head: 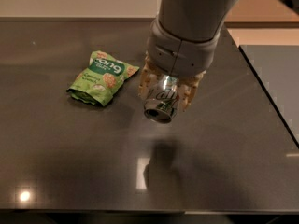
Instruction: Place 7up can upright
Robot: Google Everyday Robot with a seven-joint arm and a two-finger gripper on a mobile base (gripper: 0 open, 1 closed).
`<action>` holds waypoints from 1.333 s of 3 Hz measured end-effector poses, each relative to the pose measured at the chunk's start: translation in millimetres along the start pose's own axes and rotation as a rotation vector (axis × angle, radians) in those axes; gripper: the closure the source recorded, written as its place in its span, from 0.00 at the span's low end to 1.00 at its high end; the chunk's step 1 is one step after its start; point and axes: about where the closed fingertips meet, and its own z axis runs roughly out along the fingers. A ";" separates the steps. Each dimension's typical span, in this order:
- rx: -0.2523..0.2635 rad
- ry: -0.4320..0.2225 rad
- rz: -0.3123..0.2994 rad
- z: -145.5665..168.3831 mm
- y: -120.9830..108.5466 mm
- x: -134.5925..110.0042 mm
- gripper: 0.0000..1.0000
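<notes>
My gripper [164, 93] hangs over the middle of the dark table [56, 148], under the grey arm. Its tan fingers [147, 80] are shut on the 7up can [161, 102], a silver can with green markings. The can is held above the table, tilted, with its round end pointing down and toward the camera. Its dark shadow lies on the table just below. The can's upper part is hidden between the fingers.
A green snack bag [101, 77] lies flat on the table to the left of the gripper. A second grey surface [275, 73] adjoins the table on the right, across a thin black gap. The table's front edge runs along the bottom.
</notes>
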 end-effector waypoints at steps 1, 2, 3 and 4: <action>0.045 -0.041 0.024 -2.9 1.5 2.6 1.00; 0.123 -0.133 0.052 -6.6 11.1 8.8 1.00; 0.191 -0.221 0.045 -17.2 15.1 9.0 1.00; 0.235 -0.285 0.002 -30.0 10.3 7.7 1.00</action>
